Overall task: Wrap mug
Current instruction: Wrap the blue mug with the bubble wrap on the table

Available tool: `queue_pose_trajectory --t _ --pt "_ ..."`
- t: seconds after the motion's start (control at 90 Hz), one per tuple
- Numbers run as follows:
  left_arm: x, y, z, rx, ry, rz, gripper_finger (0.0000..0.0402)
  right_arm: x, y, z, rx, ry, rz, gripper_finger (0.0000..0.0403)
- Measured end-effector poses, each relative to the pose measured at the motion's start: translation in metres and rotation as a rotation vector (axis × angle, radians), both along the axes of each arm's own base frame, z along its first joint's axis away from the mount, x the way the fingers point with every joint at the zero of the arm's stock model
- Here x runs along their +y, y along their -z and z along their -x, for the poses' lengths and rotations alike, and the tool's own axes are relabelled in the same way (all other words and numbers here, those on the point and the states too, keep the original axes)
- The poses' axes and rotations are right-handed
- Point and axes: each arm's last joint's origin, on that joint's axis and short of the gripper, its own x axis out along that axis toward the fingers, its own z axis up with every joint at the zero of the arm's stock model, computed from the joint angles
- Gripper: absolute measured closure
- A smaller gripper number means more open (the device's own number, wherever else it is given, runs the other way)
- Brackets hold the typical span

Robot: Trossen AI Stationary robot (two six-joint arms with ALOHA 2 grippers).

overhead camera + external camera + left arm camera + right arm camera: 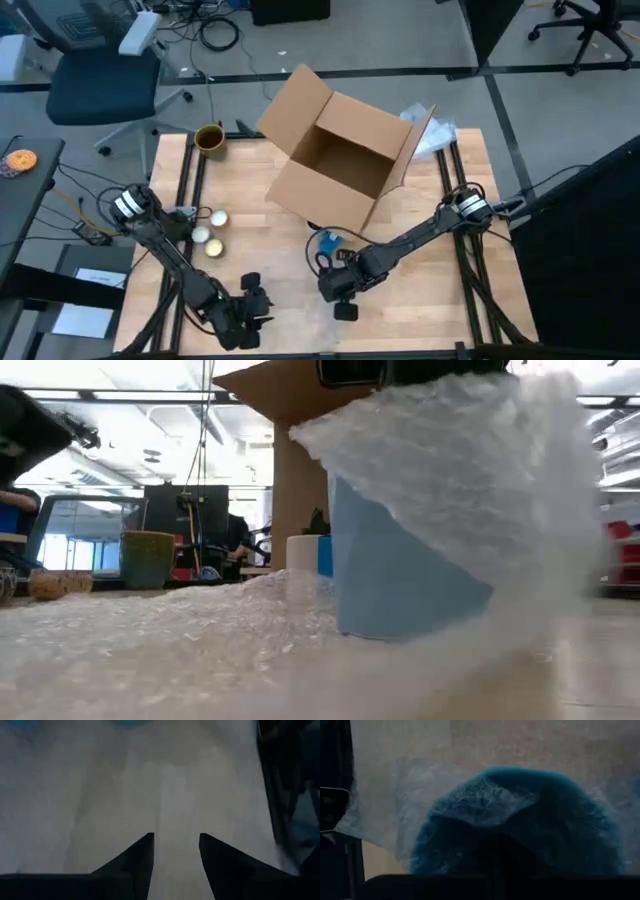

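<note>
A blue mug [400, 580] stands on the table in front of the open cardboard box; from above it shows as a blue patch [328, 240]. A sheet of clear bubble wrap [450, 470] rises from the table over the mug and covers it in the right wrist view [520, 820]. My right gripper [338, 290] is just near of the mug, shut on the wrap's raised part. My left gripper [176, 845] is open near the table's front edge [250, 302], above the wrap lying flat, with nothing between its fingers. My right gripper holds the bubble wrap by its raised upper edge [400, 390], coming from above. The fingers themselves are cut off at the top of the low view and dark in the wrist view. The wrap hangs from the hold as a slanted sheet over the mug, and its lower part [150, 630] lies on the table.
The cardboard box [340, 150] lies open at the table's far middle. An olive-green cup [209, 137] stands at the far left corner. Small round tins [210, 232] sit on the left side. A white roll [303, 555] stands behind the mug.
</note>
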Motion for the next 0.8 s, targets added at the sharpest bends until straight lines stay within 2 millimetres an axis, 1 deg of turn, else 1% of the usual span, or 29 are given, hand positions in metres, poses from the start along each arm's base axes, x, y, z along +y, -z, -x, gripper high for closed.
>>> queue_pose_trajectory --t 0.056,0.144,0.222,0.322,0.422,0.5,0.667,0.8 --pt "-0.003 -0.004 0.001 0.005 0.017 0.001 0.0259 0.000 0.000 0.000 0.000 0.001 0.001 0.0402" --pt "-0.017 -0.015 0.004 -0.021 0.102 0.012 0.0259 0.000 0.000 0.000 0.002 0.007 -0.002 0.0402" --pt "-0.027 -0.015 0.010 -0.012 0.185 0.002 0.0259 0.002 0.000 0.001 0.001 0.005 -0.001 0.0403" --pt "-0.033 -0.009 0.019 0.004 0.229 -0.043 0.0259 0.003 0.000 0.001 -0.001 0.011 0.002 0.0403" --pt "-0.036 0.001 0.022 0.026 0.242 -0.083 0.0259 0.003 0.000 0.002 -0.001 0.020 0.000 0.0403" --pt "-0.039 0.011 0.021 0.038 0.274 -0.130 0.0259 0.003 0.000 0.002 0.000 0.020 -0.001 0.0403" --pt "-0.047 0.035 0.017 0.030 0.417 -0.248 0.0259 0.003 0.000 0.002 0.002 0.018 -0.005 0.0403" --pt "-0.050 0.045 0.014 0.015 0.449 -0.313 0.0259 0.003 0.000 0.002 0.004 0.017 -0.008 0.0403"
